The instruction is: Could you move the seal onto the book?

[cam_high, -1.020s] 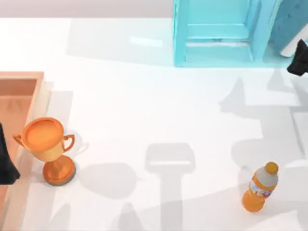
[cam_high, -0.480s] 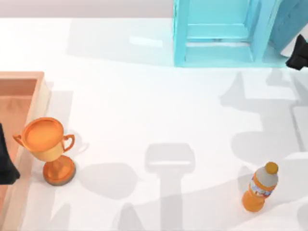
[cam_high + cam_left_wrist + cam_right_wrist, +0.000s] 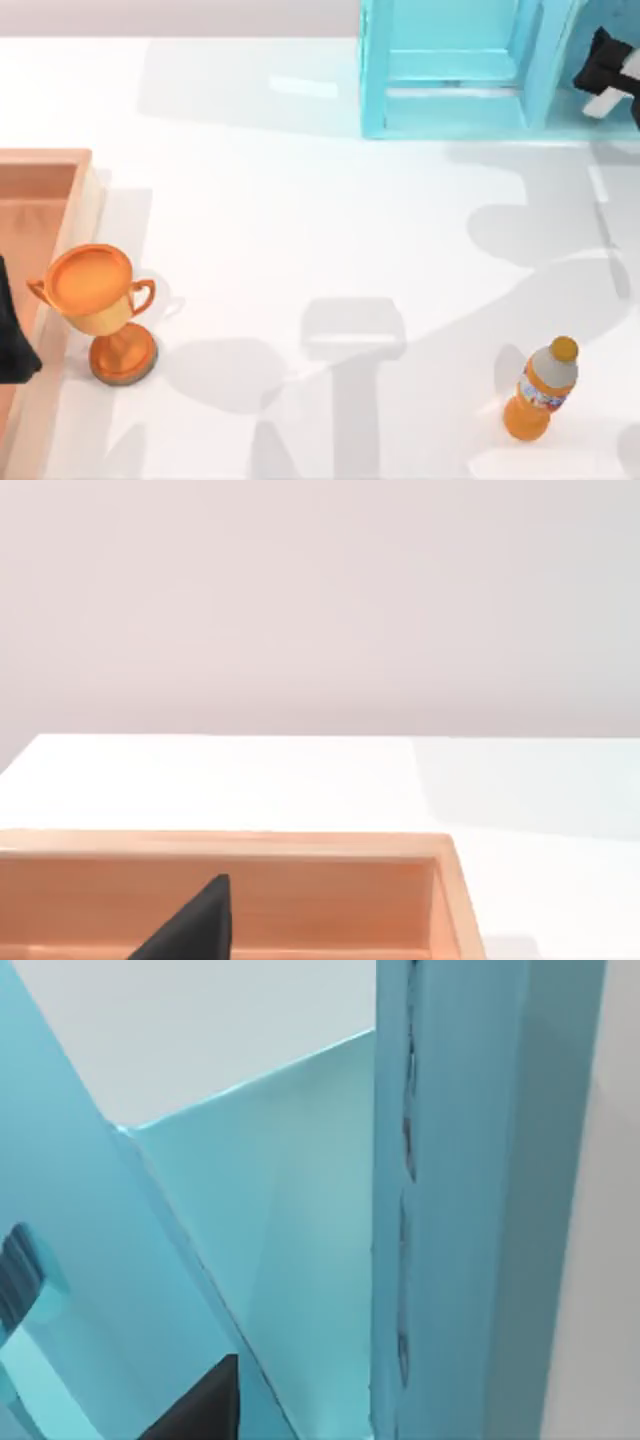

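- Right gripper (image 3: 610, 72): at the table's far right corner, just beside the right flank of the light-blue shelf unit (image 3: 450, 70); dark body with a white patch. Whether its fingers stand wide or narrow cannot be told. The right wrist view looks close upon the shelf unit's blue panels (image 3: 300, 1220), a dark finger tip (image 3: 200, 1405) at the picture's lower edge.
- Left gripper (image 3: 12, 335): parked at the table's left edge, over the wooden tray (image 3: 60, 200); finger spread cannot be told. One dark finger (image 3: 195, 925) shows in the left wrist view in front of the tray's inner wall (image 3: 330, 895).
- Seal, book: place cannot be told from these views.
- Trophy (image 3: 100, 305): orange-gold, upright, near the left edge, touching or just beside the tray's outer wall.
- Bottle (image 3: 540, 390): orange, grey shoulder, orange cap, upright near the near right corner, well apart from the trophy.
- Table (image 3: 300, 200): white, crossed by grey shadows.
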You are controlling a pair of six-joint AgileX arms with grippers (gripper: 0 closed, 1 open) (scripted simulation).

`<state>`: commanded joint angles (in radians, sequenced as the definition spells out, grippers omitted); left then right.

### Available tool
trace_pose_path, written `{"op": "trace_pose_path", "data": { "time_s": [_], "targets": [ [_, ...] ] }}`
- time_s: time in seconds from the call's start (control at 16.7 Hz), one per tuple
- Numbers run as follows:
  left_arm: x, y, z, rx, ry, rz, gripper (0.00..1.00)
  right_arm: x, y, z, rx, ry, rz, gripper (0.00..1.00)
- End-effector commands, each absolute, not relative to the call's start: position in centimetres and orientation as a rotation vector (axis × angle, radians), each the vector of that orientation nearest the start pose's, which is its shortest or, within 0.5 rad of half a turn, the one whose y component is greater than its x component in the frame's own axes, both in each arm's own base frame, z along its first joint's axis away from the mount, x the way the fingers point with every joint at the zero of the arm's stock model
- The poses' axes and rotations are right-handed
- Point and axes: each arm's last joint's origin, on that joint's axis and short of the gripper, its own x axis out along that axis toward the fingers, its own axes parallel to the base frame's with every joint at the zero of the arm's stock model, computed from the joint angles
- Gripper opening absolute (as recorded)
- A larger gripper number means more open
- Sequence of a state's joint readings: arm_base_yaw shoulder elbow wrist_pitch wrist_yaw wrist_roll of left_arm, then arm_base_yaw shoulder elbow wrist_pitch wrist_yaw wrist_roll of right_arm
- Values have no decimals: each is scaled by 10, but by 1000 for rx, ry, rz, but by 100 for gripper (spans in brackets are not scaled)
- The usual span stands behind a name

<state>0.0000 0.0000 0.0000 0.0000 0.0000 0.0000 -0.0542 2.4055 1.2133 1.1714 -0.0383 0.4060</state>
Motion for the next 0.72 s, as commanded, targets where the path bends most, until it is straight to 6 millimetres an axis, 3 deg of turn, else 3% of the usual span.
{"op": "trace_pose_path", "data": {
  "time_s": [0.36, 0.72],
  "targets": [
    [106, -1, 160, 0, 0, 0, 100, 474, -19, 69, 396, 26, 7, 100],
    [106, -1, 160, 0, 0, 0, 100, 474, -19, 69, 396, 26, 7, 55]
  ]
}}
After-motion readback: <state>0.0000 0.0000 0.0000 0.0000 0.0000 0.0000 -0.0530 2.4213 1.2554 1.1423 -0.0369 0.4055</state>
